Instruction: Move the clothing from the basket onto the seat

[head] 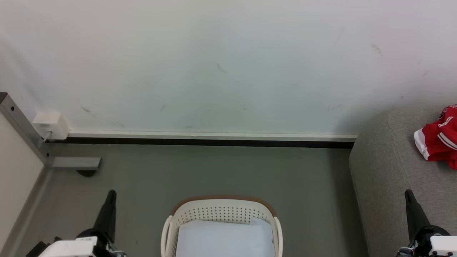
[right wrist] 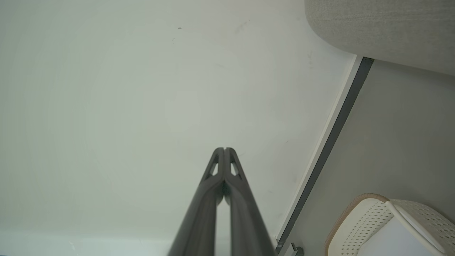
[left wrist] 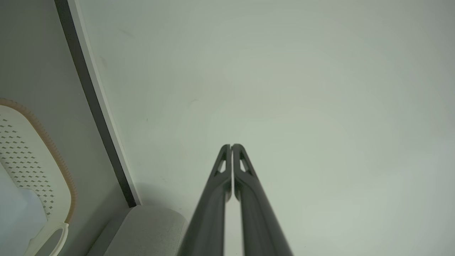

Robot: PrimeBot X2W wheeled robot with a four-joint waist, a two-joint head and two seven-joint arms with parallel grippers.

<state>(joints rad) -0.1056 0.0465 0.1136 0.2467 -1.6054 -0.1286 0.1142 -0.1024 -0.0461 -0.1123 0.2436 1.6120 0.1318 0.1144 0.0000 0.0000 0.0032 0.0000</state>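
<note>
L gripper point(left wrist: 231, 145) closed tight, nothing held. R gripper point(right wrist: 225, 149) likewise closed, empty. Red clothing point(head: 441, 137) lies crumpled on seat point(head: 385, 171), far right, apart from both grippers. On floor point(head: 142, 171) btwn grippers: basket point(head: 221, 212) w/ pale pad point(head: 223, 239) inside.

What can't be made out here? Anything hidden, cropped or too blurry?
- Head view: the clothing on the seat runs off the right edge, so the number of garments cannot be told.
- Head view: the near half of the basket is cut by the bottom edge. A pale pad covers its floor and hides anything beneath.
- Left wrist view: most of the basket's inside is cropped by the left edge.
</note>
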